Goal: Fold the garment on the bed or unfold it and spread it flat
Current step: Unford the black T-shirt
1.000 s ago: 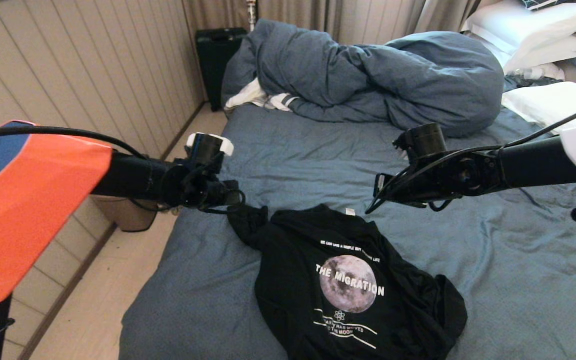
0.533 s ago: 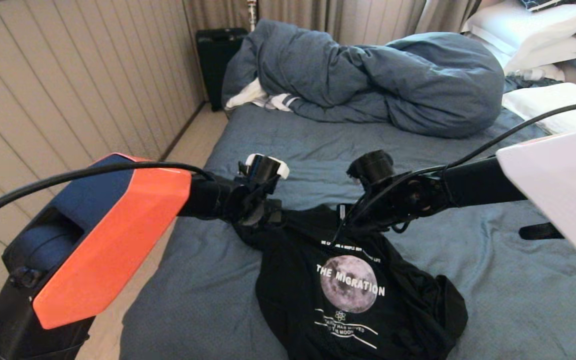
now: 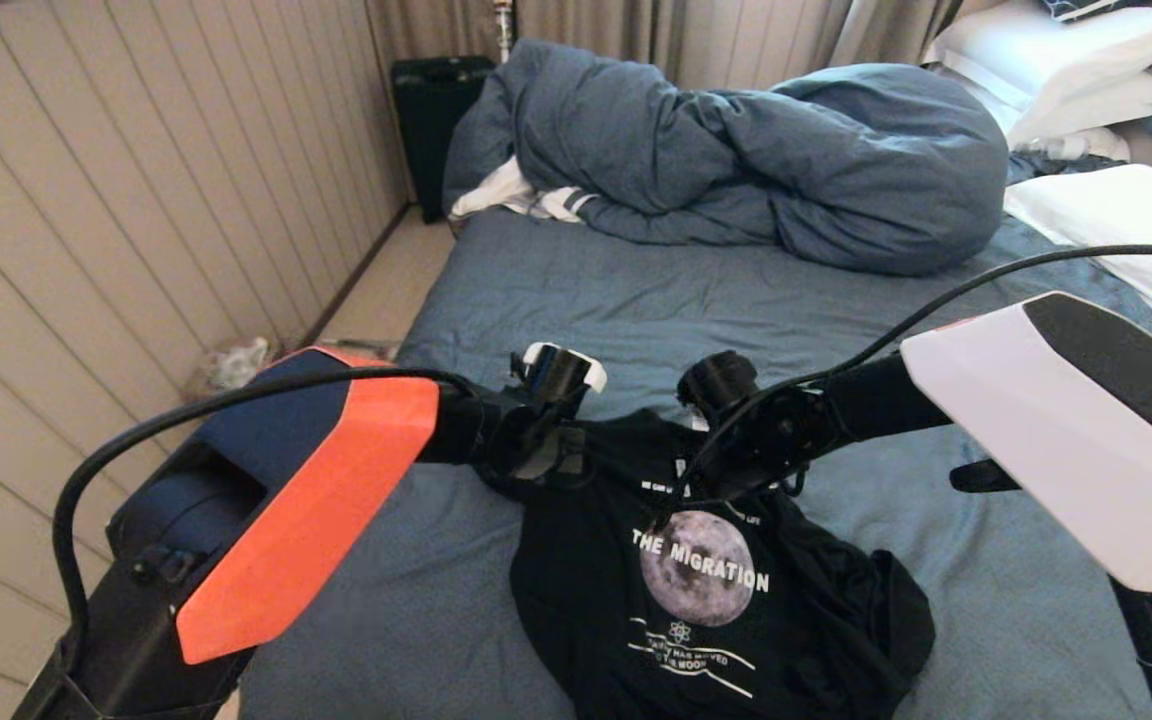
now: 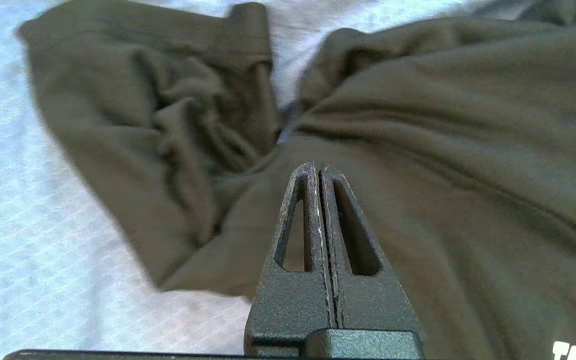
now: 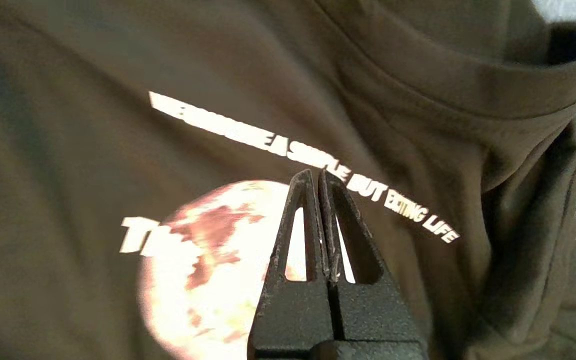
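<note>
The garment [image 3: 716,600], a black T-shirt with a grey moon print and white "THE MIGRATION" text, lies rumpled, print up, near the front of the bed [image 3: 586,300]. My left gripper [image 4: 318,167] is shut and empty just above the garment [image 4: 443,150] at its left shoulder, beside the bunched sleeve [image 4: 168,125]. My right gripper [image 5: 316,174] is also shut and empty. It hovers over the chest of the garment [image 5: 68,125], between the line of small text and the moon print [image 5: 208,260]. In the head view both wrists meet over the collar area.
A bunched blue-grey duvet [image 3: 736,150] fills the far end of the bed, with white pillows [image 3: 1066,60] at the far right. A black suitcase [image 3: 431,120] stands by the panelled wall. The bed's left edge [image 3: 356,480] drops to a narrow floor strip.
Both arms have swung inward and lower, from either side of the shirt's top to just over its collar and chest. The shirt still lies as it did before.
</note>
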